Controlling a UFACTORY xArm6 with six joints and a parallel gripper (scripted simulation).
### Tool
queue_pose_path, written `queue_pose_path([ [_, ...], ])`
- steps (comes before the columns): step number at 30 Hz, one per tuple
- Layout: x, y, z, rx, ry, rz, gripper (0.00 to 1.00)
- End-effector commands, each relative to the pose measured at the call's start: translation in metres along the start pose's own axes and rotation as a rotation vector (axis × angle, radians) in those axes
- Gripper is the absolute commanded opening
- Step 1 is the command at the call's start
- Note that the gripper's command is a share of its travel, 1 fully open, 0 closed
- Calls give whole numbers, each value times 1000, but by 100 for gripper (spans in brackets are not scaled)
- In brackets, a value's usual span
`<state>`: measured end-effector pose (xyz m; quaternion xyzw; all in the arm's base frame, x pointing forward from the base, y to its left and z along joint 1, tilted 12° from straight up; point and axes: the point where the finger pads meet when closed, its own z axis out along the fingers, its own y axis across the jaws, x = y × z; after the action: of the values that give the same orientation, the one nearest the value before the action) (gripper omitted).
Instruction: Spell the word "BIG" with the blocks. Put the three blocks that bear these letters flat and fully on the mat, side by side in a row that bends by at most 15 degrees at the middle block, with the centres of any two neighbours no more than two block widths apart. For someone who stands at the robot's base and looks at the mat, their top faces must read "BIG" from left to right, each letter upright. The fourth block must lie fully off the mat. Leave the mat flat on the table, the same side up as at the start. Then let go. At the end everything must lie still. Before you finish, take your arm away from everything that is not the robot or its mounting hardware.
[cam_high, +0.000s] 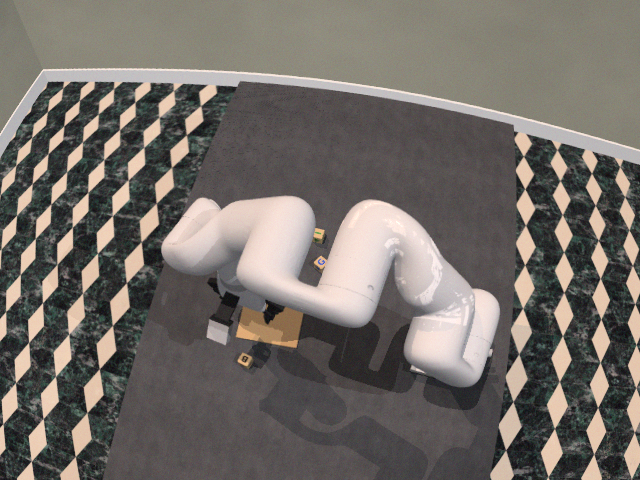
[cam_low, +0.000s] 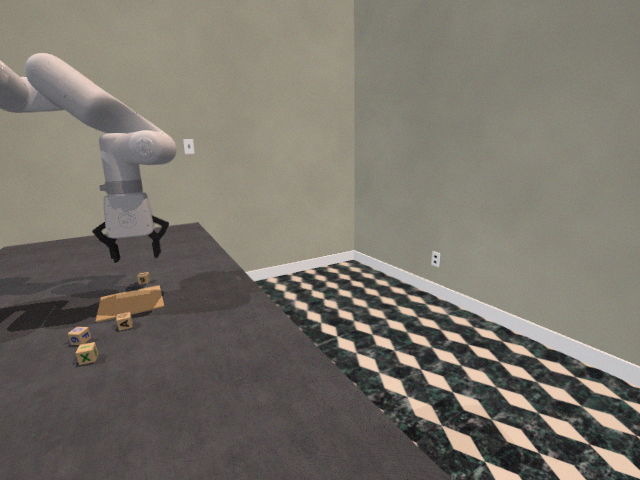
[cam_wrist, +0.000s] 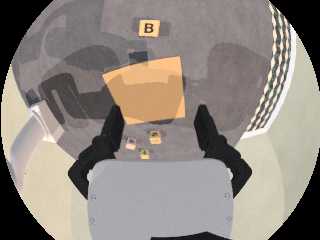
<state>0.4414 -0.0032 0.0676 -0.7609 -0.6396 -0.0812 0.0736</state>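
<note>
The tan mat (cam_low: 130, 303) lies flat on the dark table, with no block on it; it also shows in the top view (cam_high: 269, 328) and the wrist view (cam_wrist: 147, 90). The B block (cam_high: 244, 359) sits off the mat on one side, its letter facing up in the wrist view (cam_wrist: 148, 27). On the opposite side stand the G block (cam_high: 320, 262), the green X block (cam_high: 318, 235) and a block showing an A on its side (cam_low: 123, 321), close to the mat's edge. My gripper (cam_low: 133, 253) (cam_wrist: 159, 113) hangs high above the mat, open and empty.
The arm's links cover the middle of the table in the top view and hide the third block of the cluster there. The arm's shadows fall across the mat and table. The table's right edge drops to a checkered floor.
</note>
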Motion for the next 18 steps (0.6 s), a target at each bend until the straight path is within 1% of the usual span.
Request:
queue_pose_path([
  [1,59,-5,1,-3,-15,63,100],
  [4,83,-12,3,-2,-12,87,100],
  [7,89,-14,3,-2,-11,92,100],
  [8,89,-14,3,-2,-11,92,63],
  [18,89,-14,3,-2,-11,92,63],
])
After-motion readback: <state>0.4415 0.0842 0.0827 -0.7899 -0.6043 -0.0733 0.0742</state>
